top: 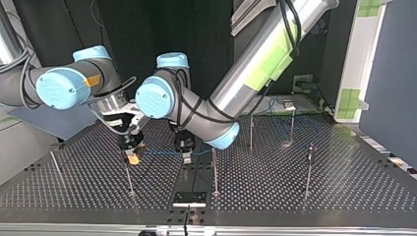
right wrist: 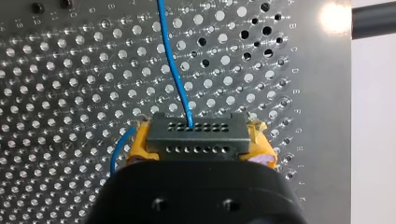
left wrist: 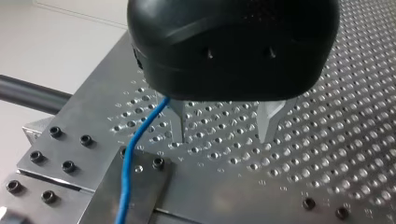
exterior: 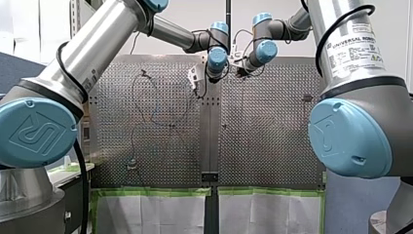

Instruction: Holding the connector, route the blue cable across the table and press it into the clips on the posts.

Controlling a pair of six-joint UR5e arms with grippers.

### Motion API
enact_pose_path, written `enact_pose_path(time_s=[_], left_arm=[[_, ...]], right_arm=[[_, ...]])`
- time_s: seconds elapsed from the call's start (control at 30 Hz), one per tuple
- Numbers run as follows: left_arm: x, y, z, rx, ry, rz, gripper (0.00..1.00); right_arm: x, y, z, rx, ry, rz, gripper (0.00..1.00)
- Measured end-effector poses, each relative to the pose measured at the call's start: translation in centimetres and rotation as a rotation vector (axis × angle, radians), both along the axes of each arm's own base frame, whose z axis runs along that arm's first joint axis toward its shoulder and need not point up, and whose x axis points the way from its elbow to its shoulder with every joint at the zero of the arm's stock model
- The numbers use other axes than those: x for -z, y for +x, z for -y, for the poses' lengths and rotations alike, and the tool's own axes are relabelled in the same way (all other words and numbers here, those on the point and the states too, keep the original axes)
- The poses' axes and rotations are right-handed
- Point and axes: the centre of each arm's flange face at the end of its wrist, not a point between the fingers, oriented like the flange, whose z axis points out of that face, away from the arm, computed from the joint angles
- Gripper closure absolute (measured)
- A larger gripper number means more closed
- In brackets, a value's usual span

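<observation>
Routing step for me right now: my right end effector is clamped on the dark connector, yellow pads squeezing either side. The blue cable runs out of it ahead over the holes. My left end effector is spread wide with nothing between the metal fingers; the cable passes just beside one finger, outside the gap. In the top view the two sit close together, low over the middle of the tabletop, with a short blue stretch strung between them.

The cable looks clipped at the post just right of my grippers, I'd say. Further back the cable wanders near the posts, but it's too thin there to tell if it sits in the clip on top of one. Next move, I reckon: carry the connector toward the next post, keep the line snug, and come down straight onto its clip — probably with the left one closing on the cable to steer it.

Surface is shiny perforated metal with a bolted plate at the seam. There's a dark enclosure behind, and green tape on the white sheets at the front view's near edge.
</observation>
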Motion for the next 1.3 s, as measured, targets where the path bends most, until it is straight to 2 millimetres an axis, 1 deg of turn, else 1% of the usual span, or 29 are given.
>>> enact_pose_path(time_s=[0.03, 0.07, 0.33, 0.43, 0.63, 0.8, 1.13, 1.3], left_arm=[[0.0, 0.0, -0.1, -0.006, 0.004, -0.001, 0.87], [0.1, 0.0, -0.1, -0.014, 0.007, -0.002, 1.00], [0.4, 0.0, -0.7, -0.076, 0.010, -0.003, 1.00], [0.2, -0.2, -0.8, -0.097, 0.004, 0.000, 1.00], [-0.4, -1.1, -1.0, -0.139, -0.010, 0.007, 1.00], [0.2, -2.1, -1.0, -0.153, -0.014, 0.000, 1.00], [0.0, -3.9, -1.2, -0.131, -0.068, 0.036, 1.00], [-0.4, -4.7, -1.5, -0.107, -0.099, 0.060, 1.00]], right_arm=[[0.0, 0.0, 0.0, -0.001, 0.000, 0.000, 1.00], [0.0, 0.0, 0.0, -0.001, 0.000, 0.000, 1.00], [0.0, 0.1, -0.1, -0.003, 0.001, 0.000, 1.00], [0.1, 0.2, -0.2, -0.004, 0.003, -0.001, 1.00], [0.8, 0.1, -0.6, -0.006, 0.019, -0.008, 1.00], [1.4, -0.2, -1.3, -0.006, 0.034, -0.015, 1.00], [2.8, -0.1, -2.6, -0.017, 0.060, -0.031, 1.00], [3.0, 0.0, -3.2, -0.022, 0.063, -0.035, 1.00]])
